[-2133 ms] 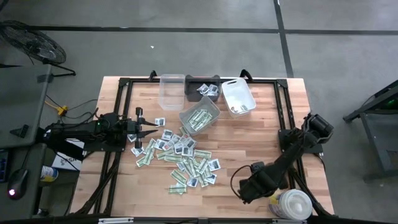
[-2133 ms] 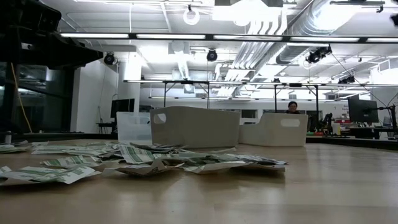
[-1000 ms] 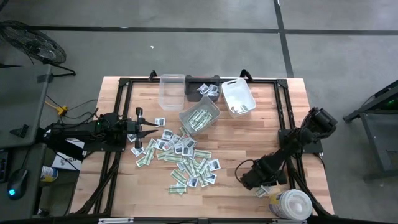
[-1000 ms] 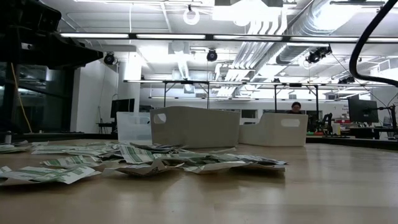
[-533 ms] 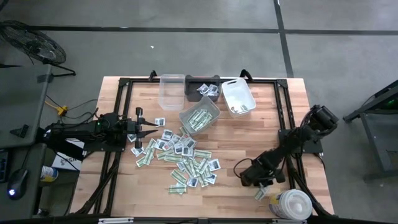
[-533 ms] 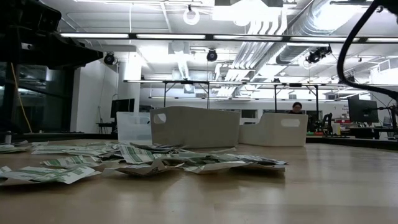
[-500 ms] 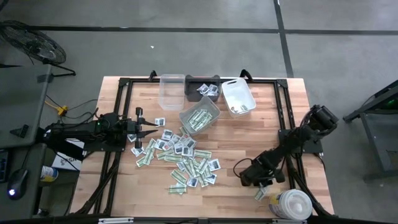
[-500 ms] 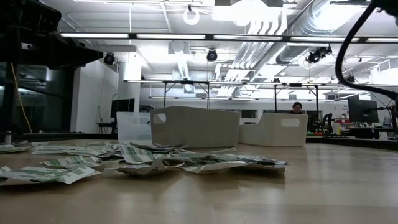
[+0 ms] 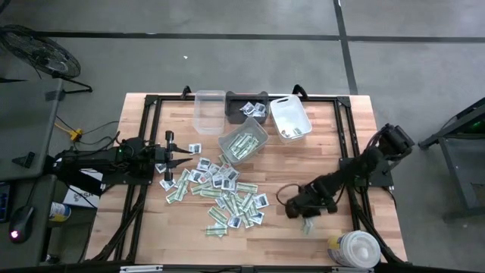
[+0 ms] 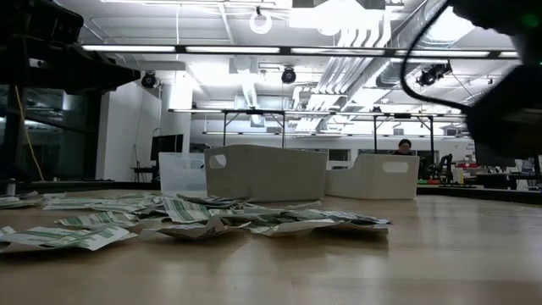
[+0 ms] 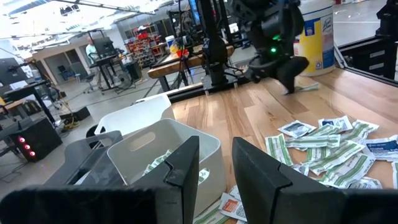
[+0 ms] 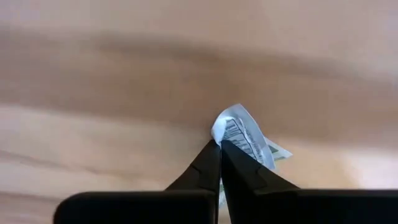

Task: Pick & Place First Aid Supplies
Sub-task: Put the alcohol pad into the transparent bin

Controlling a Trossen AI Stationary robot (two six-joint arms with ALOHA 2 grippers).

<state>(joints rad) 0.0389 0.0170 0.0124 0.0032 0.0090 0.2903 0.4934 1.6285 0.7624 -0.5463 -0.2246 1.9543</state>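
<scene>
Packets (image 9: 227, 193) lie heaped mid-table; your right gripper (image 12: 220, 145), near the white tub (image 9: 356, 250), has pinched one crumpled packet (image 12: 242, 138), its print too small to read. Left gripper (image 11: 214, 163) waits narrowly parted beside the heap, gripping nothing.

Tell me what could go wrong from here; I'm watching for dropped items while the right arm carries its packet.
1. The right gripper pinches only an edge of the packet, so it could slip out in transit.
2. The round white tub stands near that arm; a swing might knock it.
</scene>
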